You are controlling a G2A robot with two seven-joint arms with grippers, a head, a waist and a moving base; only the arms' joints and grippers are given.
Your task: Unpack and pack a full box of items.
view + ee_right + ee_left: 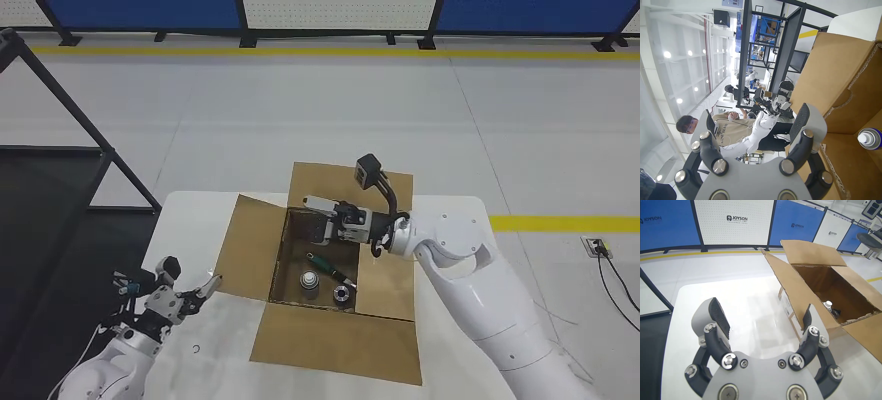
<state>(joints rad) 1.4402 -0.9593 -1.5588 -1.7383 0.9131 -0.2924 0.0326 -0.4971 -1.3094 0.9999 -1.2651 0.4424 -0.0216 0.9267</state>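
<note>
An open cardboard box (340, 345) stands mid-table with its flaps folded out. Inside it lie a spray can with a white cap (311, 281), a dark green-and-black item (331, 268) and a round metal item (343, 294). My right gripper (318, 224) hangs over the far part of the box, open and holding nothing (755, 121); the spray can (869, 137) stands in the near part of the box. My left gripper (200, 290) sits low over the table just off the left flap, open and empty (762, 315). The box (829, 251) and the can's white cap (828, 303) lie beyond it.
The white table (200, 215) has bare surface to the left of the box. A black metal frame (60, 110) stands off the table's left side. Blue and white panels (340, 12) line the far end of the floor.
</note>
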